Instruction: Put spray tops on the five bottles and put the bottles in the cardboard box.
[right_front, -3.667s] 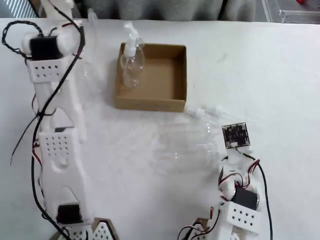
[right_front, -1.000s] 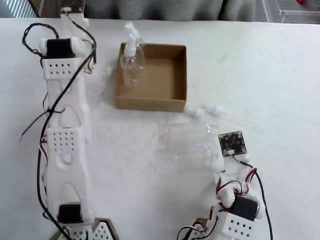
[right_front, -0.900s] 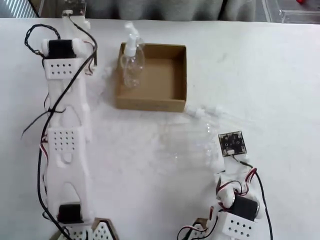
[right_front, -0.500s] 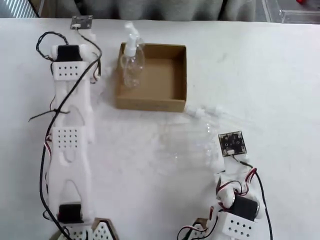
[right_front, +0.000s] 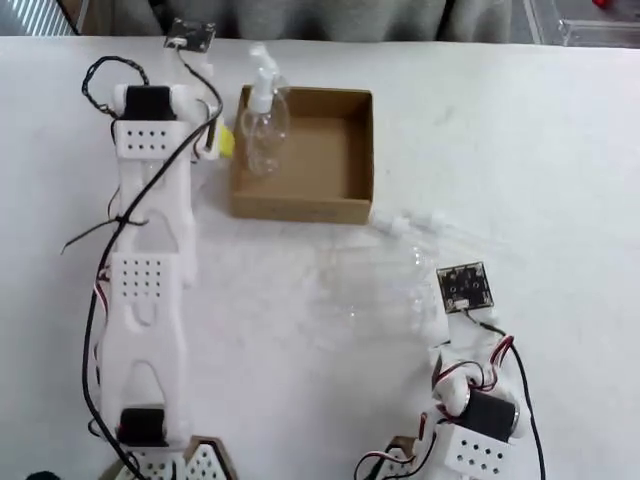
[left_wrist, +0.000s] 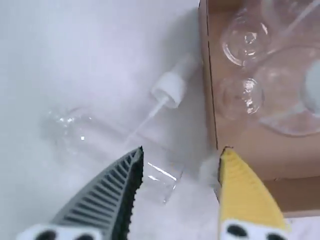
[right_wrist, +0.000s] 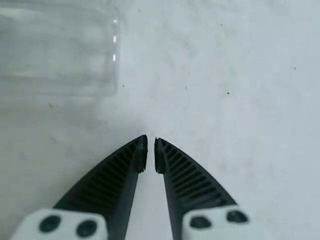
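From above, the left arm (right_front: 140, 280) lies stretched along the table (right_front: 540, 140), and the left gripper (right_front: 216, 140) sits just beside the left wall of the cardboard box (right_front: 300, 208). A capped bottle (right_front: 265, 130) stands in the box's far left corner. Near the box's front right corner lie loose tops (right_front: 398, 226), and a cluster of clear bottles (right_front: 385, 285) rests on the table by the folded right arm (right_front: 480, 410).

The left wrist view adds what the high view misses. The left gripper (left_wrist: 181, 152) is spread wide and holds nothing, with its grey and yellow fingers well apart. A spray top (left_wrist: 169, 90) lies on the table close to the box wall (left_wrist: 209, 90), with its thin tube pointing back toward the fingers. A bottle on its side (left_wrist: 157, 172) lies by the grey fingertip. Inside the box, round clear bottle shapes (left_wrist: 240, 95) show — more than one.

The right wrist view shows the right gripper (right_wrist: 150, 142) drawn almost together with only a slit between the tips — nothing is gripped. An empty bottle (right_wrist: 60, 50) lies ahead of it on the table, apart from the tips.
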